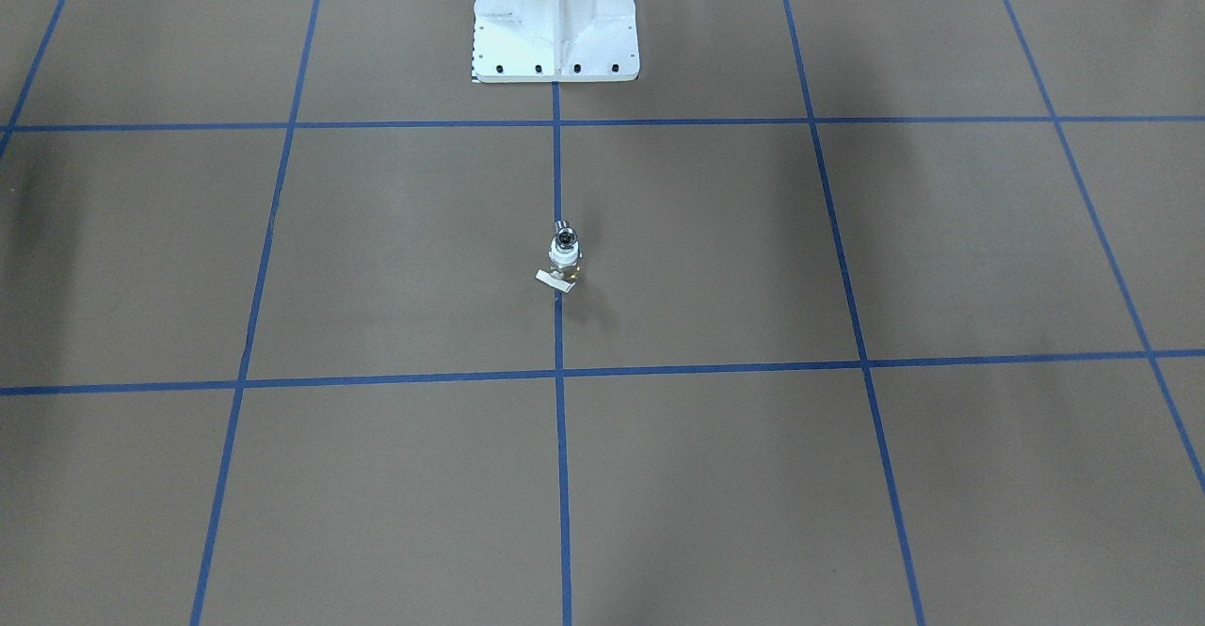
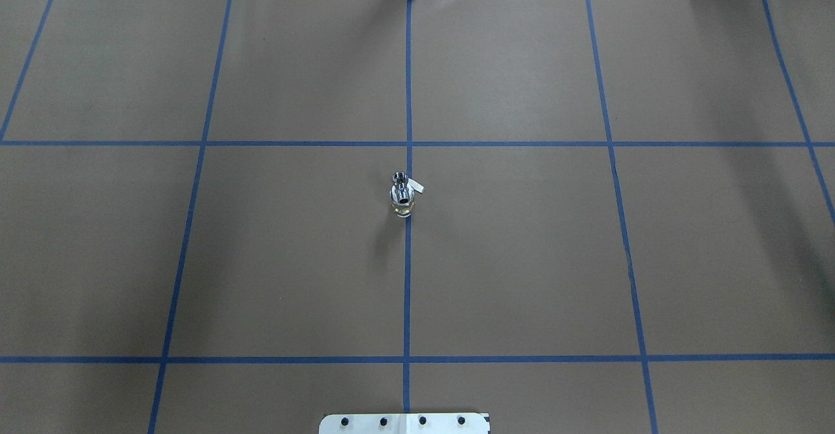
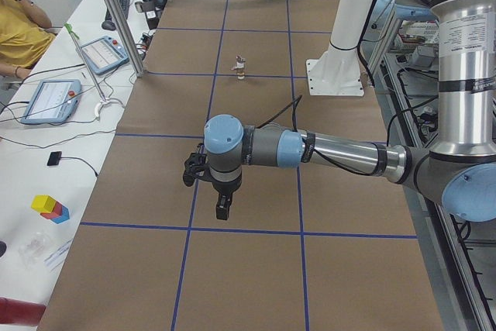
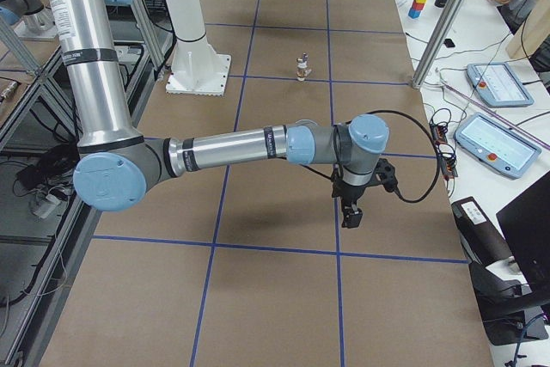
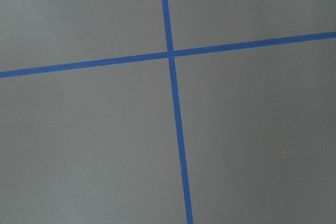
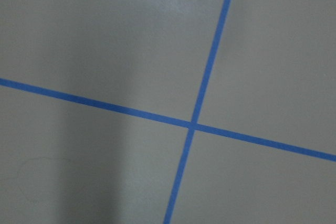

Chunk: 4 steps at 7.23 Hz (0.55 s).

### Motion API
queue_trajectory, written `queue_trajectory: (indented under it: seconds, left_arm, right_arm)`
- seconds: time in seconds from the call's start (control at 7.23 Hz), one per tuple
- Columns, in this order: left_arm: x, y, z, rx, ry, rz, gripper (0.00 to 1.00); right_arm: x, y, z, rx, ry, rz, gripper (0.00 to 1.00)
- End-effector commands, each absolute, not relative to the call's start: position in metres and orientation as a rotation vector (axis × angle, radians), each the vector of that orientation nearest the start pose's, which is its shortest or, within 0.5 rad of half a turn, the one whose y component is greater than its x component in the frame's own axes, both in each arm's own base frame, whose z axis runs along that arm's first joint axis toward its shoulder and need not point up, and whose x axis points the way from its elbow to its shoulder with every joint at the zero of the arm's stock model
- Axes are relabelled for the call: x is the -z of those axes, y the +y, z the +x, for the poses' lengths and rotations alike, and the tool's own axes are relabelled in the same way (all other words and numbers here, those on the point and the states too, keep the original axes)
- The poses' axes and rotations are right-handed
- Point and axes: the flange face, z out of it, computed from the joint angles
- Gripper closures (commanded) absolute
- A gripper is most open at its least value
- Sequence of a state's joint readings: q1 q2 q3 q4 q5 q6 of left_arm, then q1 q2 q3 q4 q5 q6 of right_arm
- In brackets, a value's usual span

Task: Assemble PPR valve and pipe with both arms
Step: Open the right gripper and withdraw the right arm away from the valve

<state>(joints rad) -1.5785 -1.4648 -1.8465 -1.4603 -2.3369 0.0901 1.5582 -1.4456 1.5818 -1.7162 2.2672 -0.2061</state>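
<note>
The PPR valve [image 1: 566, 257] stands upright at the table's centre on the middle blue line, with a white collar, a brass body and a whitish tab at its base. The short silver pipe [image 1: 563, 228] sits on top of it, dark hollow end up. Both show in the overhead view, valve [image 2: 403, 203] and pipe [image 2: 399, 177]. My left gripper [image 3: 222, 211] hangs over the table far from them, seen only in the exterior left view. My right gripper [image 4: 351, 217] is likewise far off, seen only in the exterior right view. I cannot tell whether either is open or shut.
The white pedestal [image 1: 555, 33] stands at the table's robot side behind the valve. Blue tape lines grid the brown table. Beyond the far edge are desks with tablets [image 3: 48, 100], coloured blocks [image 3: 50, 207], cables and a seated person [image 3: 15, 21].
</note>
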Motion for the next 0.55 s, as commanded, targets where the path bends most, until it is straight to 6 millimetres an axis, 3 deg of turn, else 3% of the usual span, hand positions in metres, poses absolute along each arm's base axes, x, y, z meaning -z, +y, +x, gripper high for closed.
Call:
queue_trajectory:
  seconds: [0.0, 0.41]
  left_arm:
    - [-0.587, -0.4417, -0.0677, -0.096, 0.762, 0.087, 0.0]
    - [-0.5931, -0.4351, -0.0676, -0.088, 0.763, 0.072, 0.0]
  right_arm:
    - [-0.6267, -0.5167, 0.0968, 0.15, -0.702, 0.057, 0.0]
    - [-0.6289, -0.5105, 0.0999, 0.126, -0.7, 0.048, 0.0]
